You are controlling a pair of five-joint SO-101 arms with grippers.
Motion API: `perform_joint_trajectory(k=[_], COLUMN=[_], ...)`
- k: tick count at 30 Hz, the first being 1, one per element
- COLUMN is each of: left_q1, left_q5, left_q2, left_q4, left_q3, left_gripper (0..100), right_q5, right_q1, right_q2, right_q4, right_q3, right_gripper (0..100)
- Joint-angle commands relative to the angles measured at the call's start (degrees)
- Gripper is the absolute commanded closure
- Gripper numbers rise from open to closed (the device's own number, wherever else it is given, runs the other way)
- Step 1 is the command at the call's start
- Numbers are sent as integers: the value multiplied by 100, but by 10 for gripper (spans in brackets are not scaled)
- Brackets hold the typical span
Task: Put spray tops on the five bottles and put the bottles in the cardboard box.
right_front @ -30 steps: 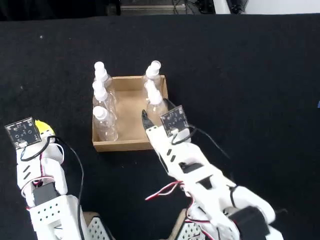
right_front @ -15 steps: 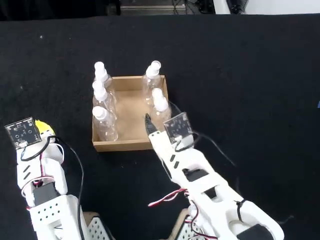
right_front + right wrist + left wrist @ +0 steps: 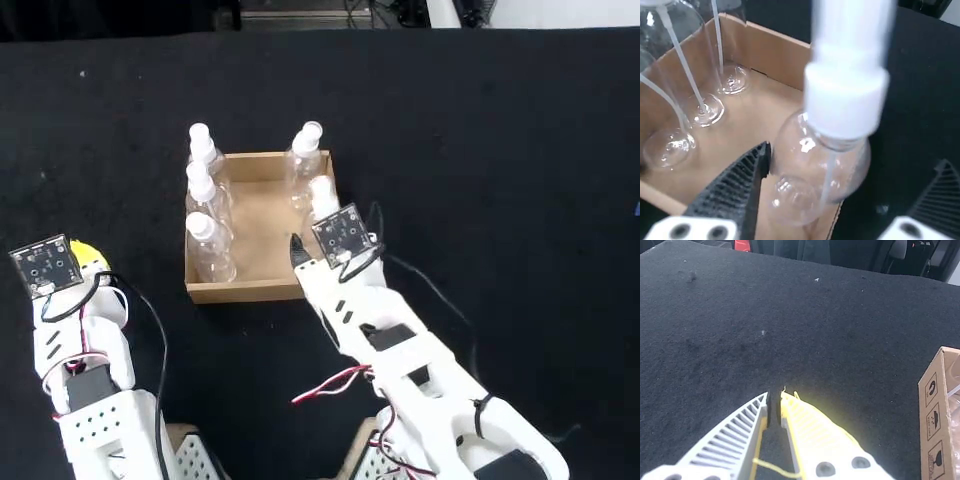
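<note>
Cardboard box [image 3: 250,291] left of centre holds the fifth bottle [image 3: 321,193] upright, spray top up (its base hidden behind the right gripper [image 3: 850,157], spread wide around it); left gripper [image 3: 774,401] pinched closed, lower left.

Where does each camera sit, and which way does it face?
High view: fixed above the table, looking down on the cardboard box and five bottles; both arms show.
Left wrist view: on the left wrist, facing along the black table; the left gripper shows, shut.
Right wrist view: on the right wrist, facing into the box; the right gripper shows, open, a capped bottle between its jaws.
Shared: the box shows in all three.
</note>
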Motion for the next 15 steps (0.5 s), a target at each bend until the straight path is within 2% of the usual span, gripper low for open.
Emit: perform_joint_trajectory(k=[1, 15], left_q1=[75, 75], left_q5=[44, 44], left_q2=[-35, -18], left_q4=[0, 0], left_q3=[127, 127], left_gripper=[970, 970], right_q5=[0, -9], right_q1=[-9, -79], right_q2=[-655, -1024], right_q4=[53, 387], right_q3=[-356, -400], right_gripper=[568, 609])
